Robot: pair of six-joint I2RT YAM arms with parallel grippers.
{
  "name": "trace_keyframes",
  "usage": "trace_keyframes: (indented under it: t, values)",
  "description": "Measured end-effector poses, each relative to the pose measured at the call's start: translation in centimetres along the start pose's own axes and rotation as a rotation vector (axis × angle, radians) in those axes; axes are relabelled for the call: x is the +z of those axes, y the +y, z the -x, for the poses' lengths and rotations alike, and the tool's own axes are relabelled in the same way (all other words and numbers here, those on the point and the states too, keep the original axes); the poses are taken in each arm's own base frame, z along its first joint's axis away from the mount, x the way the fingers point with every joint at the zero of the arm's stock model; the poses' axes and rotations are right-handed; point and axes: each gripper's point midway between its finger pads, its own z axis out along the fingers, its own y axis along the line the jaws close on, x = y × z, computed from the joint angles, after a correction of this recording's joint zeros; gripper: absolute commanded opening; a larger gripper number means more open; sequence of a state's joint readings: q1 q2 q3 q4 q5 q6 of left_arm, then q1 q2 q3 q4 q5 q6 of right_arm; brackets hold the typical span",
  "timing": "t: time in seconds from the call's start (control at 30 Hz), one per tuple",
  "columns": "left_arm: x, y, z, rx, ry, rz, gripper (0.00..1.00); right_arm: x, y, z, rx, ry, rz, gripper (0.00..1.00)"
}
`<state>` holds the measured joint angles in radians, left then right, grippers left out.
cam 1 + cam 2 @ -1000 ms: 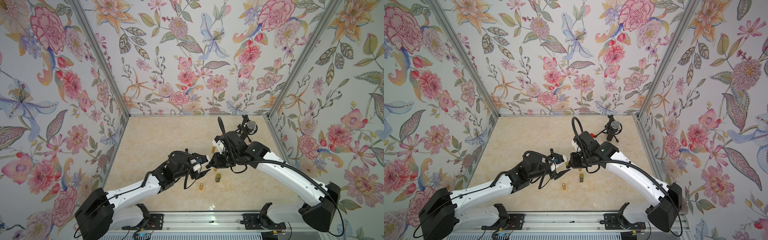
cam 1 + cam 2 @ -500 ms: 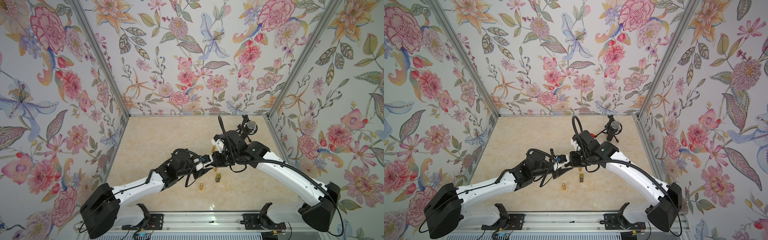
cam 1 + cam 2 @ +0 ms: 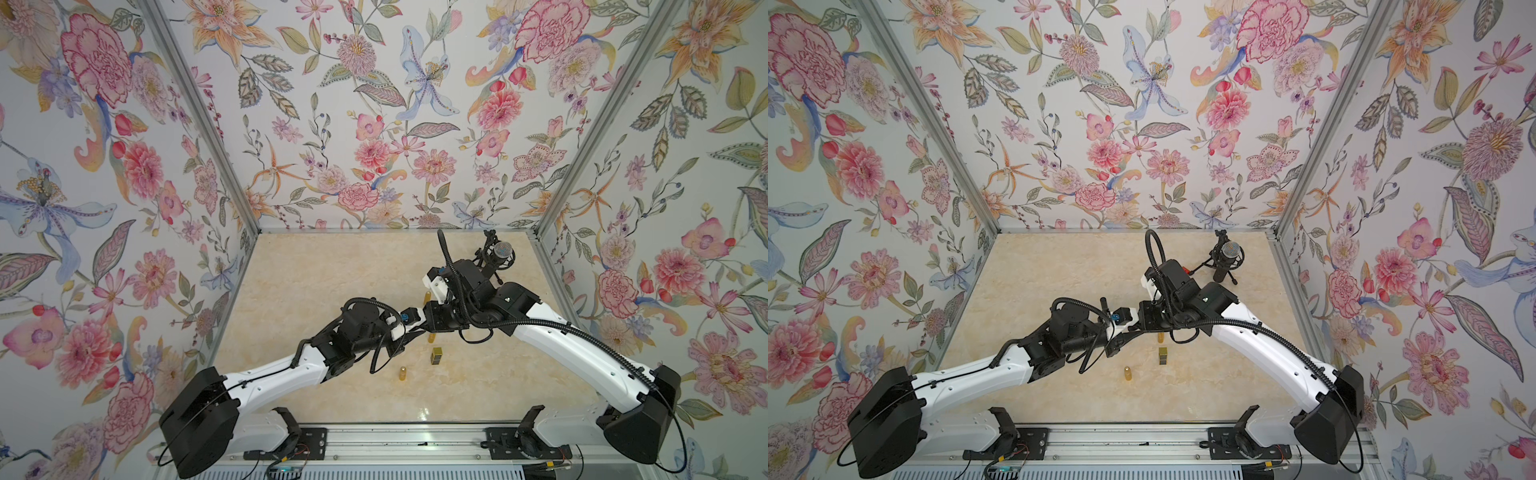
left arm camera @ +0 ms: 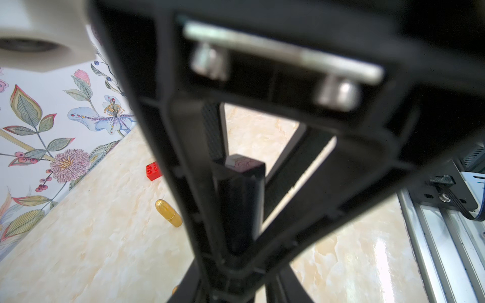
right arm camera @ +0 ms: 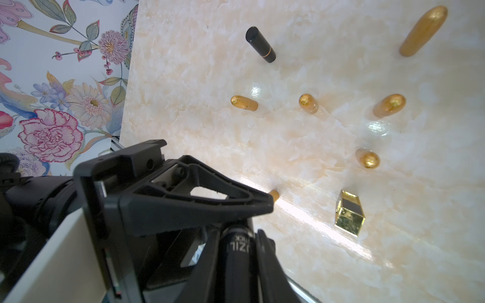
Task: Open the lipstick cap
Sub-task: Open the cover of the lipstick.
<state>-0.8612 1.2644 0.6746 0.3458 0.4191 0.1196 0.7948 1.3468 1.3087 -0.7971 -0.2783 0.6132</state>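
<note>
Left tool (image 3: 419, 328) moved up to lipstick (image 5: 236, 262), grip unclear, right tool (image 5: 238, 236) clamping it

Counter (image 3: 332, 270), beige marble-look, is boxed in by floral-papered walls (image 3: 374, 124). A mic (image 3: 500, 251) on a tripod is stood at the far right corner. A gold cube (image 3: 436, 356) and a gold capsule (image 3: 402, 373) are seen nr the front, apart. A black tube (image 5: 260, 44) is stood upright, and a red brick (image 4: 153, 170) is set by the wall.
</note>
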Motion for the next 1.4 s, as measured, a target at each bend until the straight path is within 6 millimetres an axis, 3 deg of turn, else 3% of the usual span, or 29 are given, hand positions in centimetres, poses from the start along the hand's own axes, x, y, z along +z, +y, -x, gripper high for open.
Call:
trace_keyframes:
  t: [0.17, 0.63, 0.8, 1.0, 1.4]
  values:
    - [-0.1, 0.4, 0.0, -0.007, 0.0, 0.009, 0.32, 0.0, 0.0, 0.1, 0.001, -0.001, 0.003, 0.17]
    - [-0.7, 0.6, -0.5, -0.024, 0.0, 0.011, 0.13, 0.0, 0.1, 0.2, 0.005, -0.006, 0.007, 0.2]
    - [-0.7, 0.6, -0.5, -0.024, -0.001, 0.01, 0.09, 0.0, 0.0, 0.3, 0.008, -0.008, 0.007, 0.45]
    - [-0.8, 0.5, -0.8, -0.052, 0.0, 0.014, 0.07, -0.3, -0.4, 0.7, 0.008, -0.031, -0.014, 0.55]
    - [-1.8, 1.1, -0.6, -0.123, -0.03, 0.077, 0.05, -1.8, 0.8, 2.6, -0.025, -0.142, 0.024, 0.43]
